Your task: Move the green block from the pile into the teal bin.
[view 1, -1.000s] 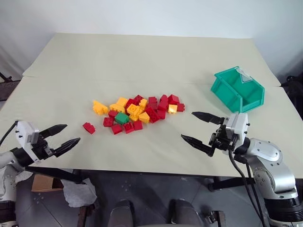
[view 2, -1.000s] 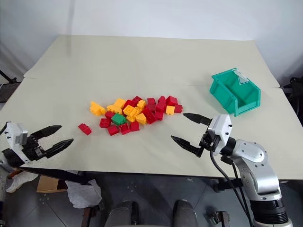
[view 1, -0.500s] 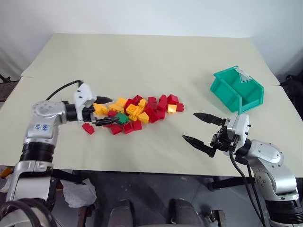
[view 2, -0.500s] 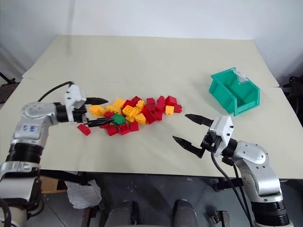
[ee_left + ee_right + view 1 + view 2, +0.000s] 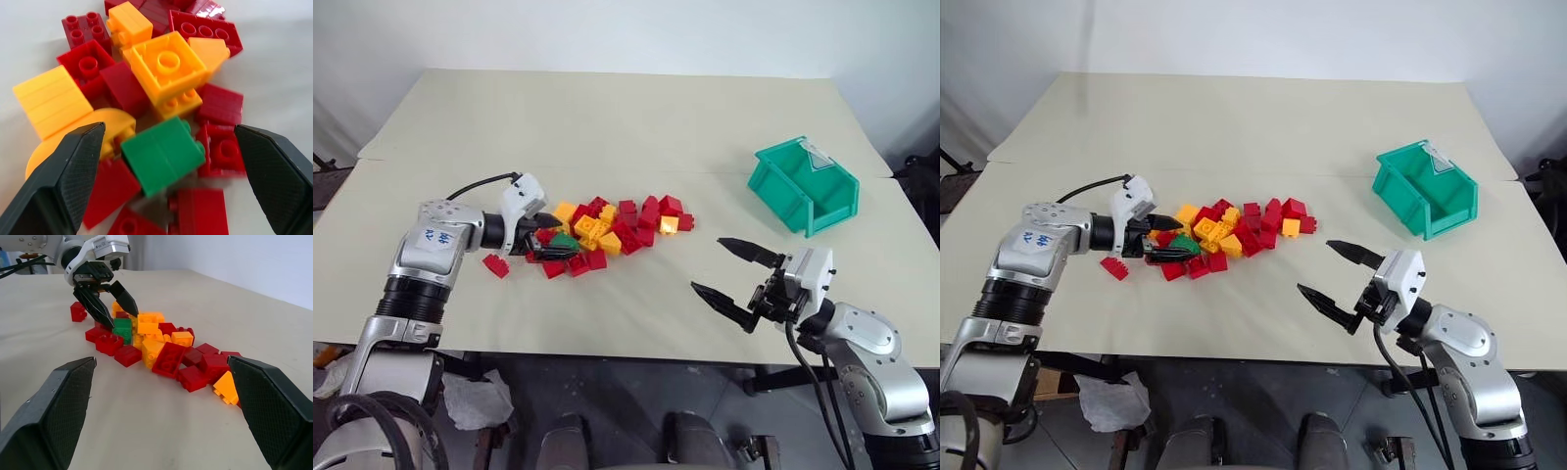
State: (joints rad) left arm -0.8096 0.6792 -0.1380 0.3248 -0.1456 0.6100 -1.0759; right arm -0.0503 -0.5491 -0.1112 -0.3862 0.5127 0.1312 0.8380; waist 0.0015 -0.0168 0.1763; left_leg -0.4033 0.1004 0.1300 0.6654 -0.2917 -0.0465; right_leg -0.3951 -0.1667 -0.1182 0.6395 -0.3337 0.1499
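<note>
The left gripper [image 5: 551, 238] is reaching into the pile [image 5: 607, 227] with its jaws spread around the green block [image 5: 163, 153], not gripping it. The right gripper [image 5: 734, 277] is hovering released, near the teal bin [image 5: 803, 186].

In the left eye view the left gripper [image 5: 546, 238] covers only the lower part of the green block [image 5: 564, 241], leaving the rest in view between the fingers. In the left wrist view, bricks nearest that block are blurred and both fingers [image 5: 58, 181] are cut off by the edge. Whether a finger touches the block cannot be told.
</note>
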